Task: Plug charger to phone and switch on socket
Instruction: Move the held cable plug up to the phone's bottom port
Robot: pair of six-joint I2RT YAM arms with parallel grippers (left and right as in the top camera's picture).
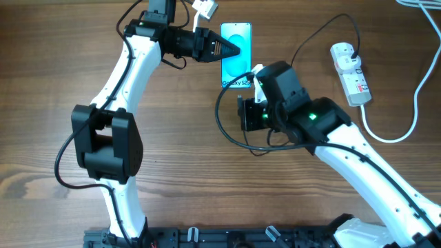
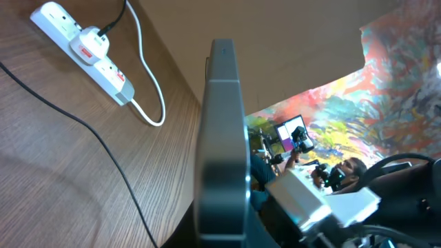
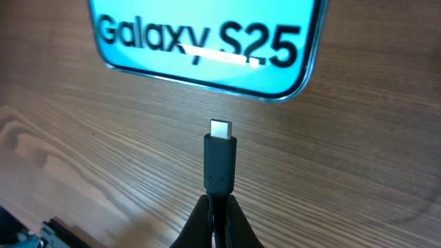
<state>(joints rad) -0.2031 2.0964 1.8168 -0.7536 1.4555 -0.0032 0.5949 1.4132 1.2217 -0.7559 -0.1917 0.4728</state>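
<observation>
Right gripper point(image 3: 219, 210), right wrist view: fingers pinched tight on the charger point(image 3: 220, 162). Its black plug body sticks out toward 12 o'clock with the silver tip bare.
Phone point(image 3: 207, 41), right wrist view: held up in the air by the left gripper at 12 o'clock from the plug, teal screen, "Galaxy S25" end facing the tip. The tip is near that end but not touching it, and a strip of wood shows between them.
Left gripper point(image 1: 234, 49), overhead: jaws together in one black point, pointing in from 9 o'clock and sitting over the phone's left long edge. Clamped on the phone.
Phone, overhead: above the top middle of the table, long axis running 12 to 6, text end at 6.
Right arm point(image 1: 303, 114), overhead: the wrist sits at roughly 5 o'clock of the phone and covers its own fingers, but the plug's tip shows just left of it.
Socket point(image 1: 350, 72), overhead: 3 o'clock of the phone and well apart from it, with a white plug point(image 1: 343, 52) in its 12 o'clock end.
Charger, overhead: thin black line off that plug. It arcs toward the right arm and loops round at 7 o'clock of the wrist.
White cord point(image 1: 413, 103), overhead: leaves the socket's 6 o'clock end and curls up the right side.
Grey slab point(image 2: 220, 151), left wrist view: edge-on down the middle, it's the phone. The jaws aren't readable in this view.
Socket, left wrist view: at 10 o'clock, with the charger's black line crossing the wood below it.
</observation>
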